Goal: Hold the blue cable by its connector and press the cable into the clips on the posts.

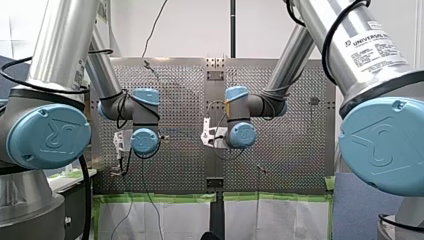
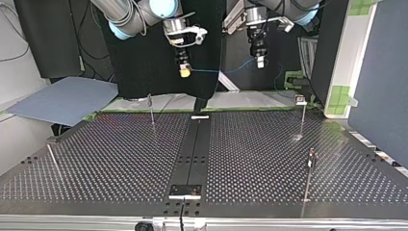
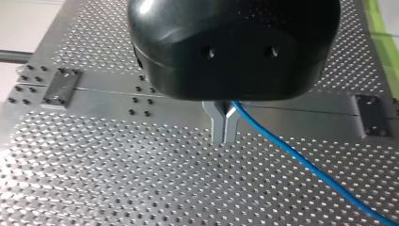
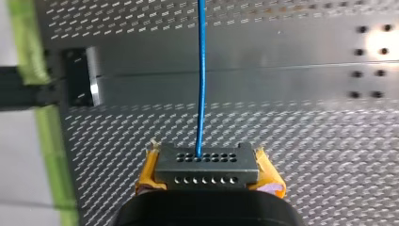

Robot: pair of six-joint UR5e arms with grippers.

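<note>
The blue cable (image 4: 201, 84) hangs in the air above the counter (image 2: 120, 159), apart from the thin posts (image 2: 152, 109). It is stretched between the two pincers. In the top view its long axis runs nearly level, from left to right, with a small sag. My right pincer (image 2: 184, 72) pinches the grey connector (image 4: 207, 165) between yellow pads, and the cable leaves it pointing straight ahead. My left pincer (image 3: 224, 128) is pressed together on the cable. The label (image 1: 372, 45) on my right arm reads "UNIVERSAL ROBOTS".
</note>
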